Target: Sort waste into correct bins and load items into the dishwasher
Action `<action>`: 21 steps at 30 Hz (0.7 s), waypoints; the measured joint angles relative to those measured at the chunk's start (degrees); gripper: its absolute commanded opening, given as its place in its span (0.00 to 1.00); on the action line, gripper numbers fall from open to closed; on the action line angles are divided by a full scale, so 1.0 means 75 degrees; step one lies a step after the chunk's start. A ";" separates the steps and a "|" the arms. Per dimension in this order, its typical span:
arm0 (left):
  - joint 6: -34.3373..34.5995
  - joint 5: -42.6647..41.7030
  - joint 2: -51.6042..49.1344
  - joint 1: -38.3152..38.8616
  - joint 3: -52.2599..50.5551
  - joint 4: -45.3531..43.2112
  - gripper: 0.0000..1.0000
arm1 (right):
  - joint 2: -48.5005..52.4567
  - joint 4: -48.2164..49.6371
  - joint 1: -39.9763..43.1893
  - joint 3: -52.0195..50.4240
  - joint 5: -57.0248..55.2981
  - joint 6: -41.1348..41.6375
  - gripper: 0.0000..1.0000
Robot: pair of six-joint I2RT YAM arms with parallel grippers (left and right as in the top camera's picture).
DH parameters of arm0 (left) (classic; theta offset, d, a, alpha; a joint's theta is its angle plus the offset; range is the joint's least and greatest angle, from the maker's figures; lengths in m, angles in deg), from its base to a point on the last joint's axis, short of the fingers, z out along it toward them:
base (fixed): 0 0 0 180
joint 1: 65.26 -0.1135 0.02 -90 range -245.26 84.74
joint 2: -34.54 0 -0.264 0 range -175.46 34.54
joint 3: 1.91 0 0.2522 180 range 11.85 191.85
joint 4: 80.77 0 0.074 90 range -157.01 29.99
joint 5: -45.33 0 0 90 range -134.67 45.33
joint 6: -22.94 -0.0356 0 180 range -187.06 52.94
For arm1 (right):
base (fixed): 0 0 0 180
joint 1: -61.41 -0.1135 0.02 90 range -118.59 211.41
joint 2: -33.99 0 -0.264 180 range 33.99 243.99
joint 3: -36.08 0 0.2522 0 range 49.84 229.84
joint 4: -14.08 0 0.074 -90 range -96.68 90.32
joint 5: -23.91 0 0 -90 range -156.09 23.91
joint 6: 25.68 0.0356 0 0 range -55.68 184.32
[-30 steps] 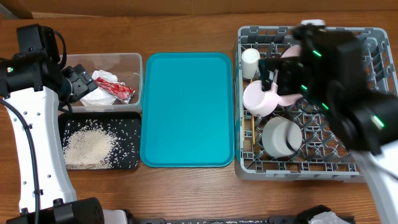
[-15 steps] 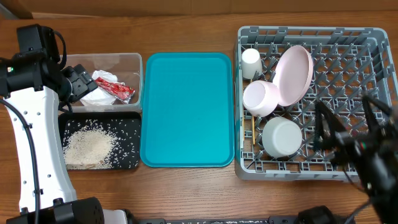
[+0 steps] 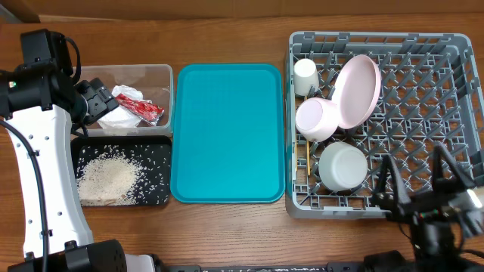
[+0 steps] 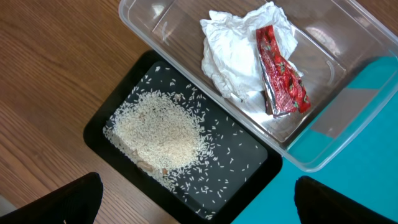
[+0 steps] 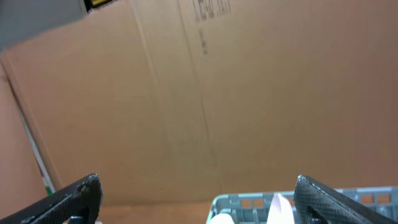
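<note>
Two arms at a wood-grain table [image 3: 227, 30], and the teal tray [image 3: 227, 132] lies flat dead centre, so everything reads off it.

Left of the teal tray, at its far corner, is the clear tub [image 3: 151, 83], with the red wrapper [image 3: 140, 108] lying against the white tissue [image 3: 117, 117] inside. At the near corner on that side is the black tray [image 3: 155, 189], pressed up to the tub. Its rice [image 3: 106, 177] is heaped in the half away from the teal tray, with stray grains scattered back toward it. The left gripper [image 4: 199, 208] hangs over the tub end farthest from the teal tray, fingers spread wide, nothing between them.

Right of the teal tray, the grey rack [image 3: 423, 83] fills that side of the table. Down the rack's column nearest the teal tray sit a white cup [image 3: 305, 75] at the far end, then a pink bowl [image 3: 318, 119], then a white bowl [image 3: 342, 166], with a thin chopstick [image 3: 308, 160] against the rack wall beside it. The pink plate [image 3: 357, 91] stands on edge just past the pink bowl, one step farther from the teal tray.

The right gripper [image 3: 417, 181] hovers at the rack's near edge, well away from the teal tray, its pincer wide apart and carrying nothing. Its camera looks past the rack's far rim at brown cardboard [image 5: 186, 93], creased and faintly printed.
</note>
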 measured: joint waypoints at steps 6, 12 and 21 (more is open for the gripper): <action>0.0000 0.0000 0.0000 0.0000 0.0000 0.0000 1.00 | -0.0029 0.1043 0.0000 -0.1346 0.0003 0.0044 1.00; 0.0000 0.0000 0.0000 0.0000 0.0000 -0.0003 1.00 | -0.0358 0.1781 0.0000 -0.2439 0.0090 0.0181 1.00; 0.0000 0.0000 0.0000 0.0000 0.0000 0.0000 1.00 | -0.0752 0.2702 0.0475 -0.3570 0.0323 0.0224 1.00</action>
